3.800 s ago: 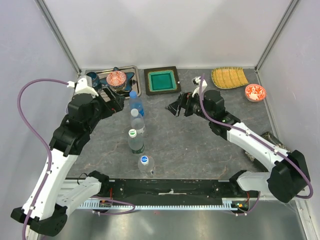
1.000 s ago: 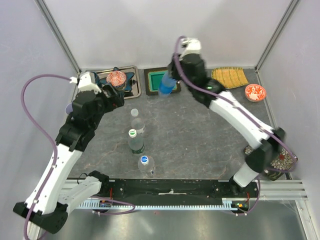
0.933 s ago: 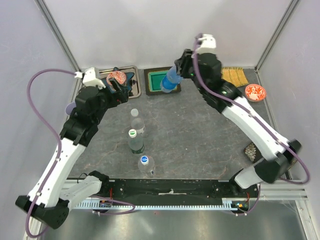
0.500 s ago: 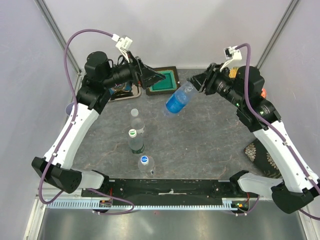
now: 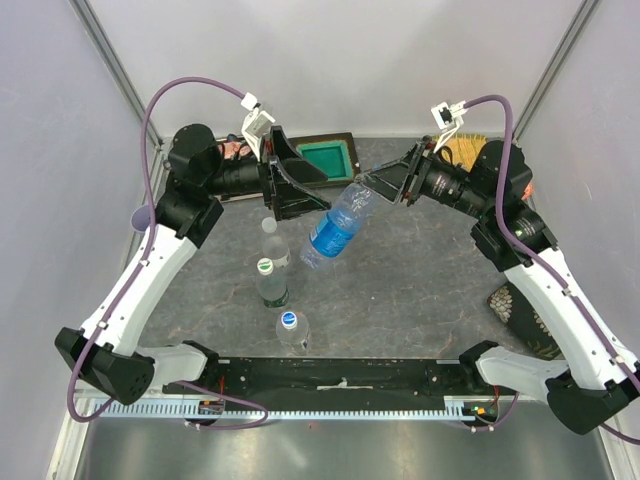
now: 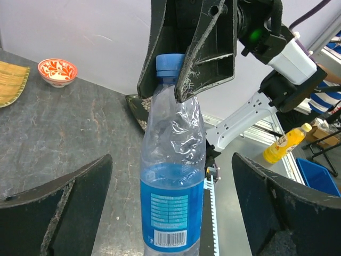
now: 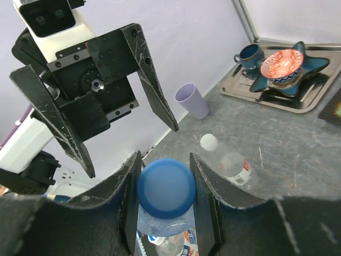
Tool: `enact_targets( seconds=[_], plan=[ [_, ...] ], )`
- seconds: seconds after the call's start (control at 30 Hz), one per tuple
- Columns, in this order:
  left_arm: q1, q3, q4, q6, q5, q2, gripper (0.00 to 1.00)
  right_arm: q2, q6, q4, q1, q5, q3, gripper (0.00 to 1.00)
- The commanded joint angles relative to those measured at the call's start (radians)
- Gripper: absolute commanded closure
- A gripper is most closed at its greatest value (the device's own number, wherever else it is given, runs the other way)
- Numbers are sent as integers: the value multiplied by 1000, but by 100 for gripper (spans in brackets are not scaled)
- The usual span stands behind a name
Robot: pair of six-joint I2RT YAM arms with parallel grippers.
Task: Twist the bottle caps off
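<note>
Pinching blue bottle (image 5: 333,228) at cap (image 7: 166,188) midair, right pincer (image 5: 380,188), left pincer (image 5: 303,187) spread wide facing bottle.

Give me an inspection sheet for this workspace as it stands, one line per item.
Surface: grey mottled table.
Job's things: blue-tinted bottle held tilted in the air, blue cap on; three clear bottles standing in a row, capped.
Clutter: lilac cup, green tray, red-patterned bowl, woven mat, loaded metal tray.
Hands: right hand shut on the blue-tinted bottle's neck; left hand open, facing the bottle, fingers clear of it.
Cables: purple cable loops off each wrist, clear of the bottles.
Surroundings: pale enclosure walls; yellow bottle and blue bin beyond the table.
</note>
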Motion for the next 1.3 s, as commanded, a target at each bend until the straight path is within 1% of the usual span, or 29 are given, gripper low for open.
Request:
enact_targets(
  seconds=[0.0, 0.17, 0.47, 0.63, 0.87, 1.0, 1.1, 1.13, 1.2, 1.23, 1.27],
  plan=[
    [-17, -4, 7, 41, 33, -5, 0, 8, 47, 126, -3, -72, -11, 100],
    [-46, 26, -33, 59, 10, 41, 0, 27, 69, 187, 4, -91, -22, 100],
    [-91, 48, -74, 94, -24, 83, 0, 57, 44, 195, 57, -72, 13, 100],
    [-112, 52, -106, 130, -19, 86, 2, 68, 4, 172, 88, -60, 33, 100],
    [-118, 37, -128, 144, 15, 74, 5, 65, -14, 167, 93, -42, 38, 100],
    [-123, 17, -129, 148, 16, 61, 6, 59, -7, 191, 94, -32, 27, 100],
    [-131, 5, -129, 151, 16, 61, 11, 54, 9, 222, 96, -28, 16, 100],
    [-137, 2, -129, 153, 16, 60, 16, 54, 13, 221, 97, -28, 15, 100],
    [-141, -1, -129, 154, 18, 63, 20, 57, 15, 222, 99, -26, 13, 100],
    [-146, -1, -129, 159, 19, 63, 25, 57, 15, 246, 102, -25, 13, 100],
    [-151, -1, -134, 159, 21, 61, 26, 57, 15, 248, 102, -22, 12, 100]
  ],
)
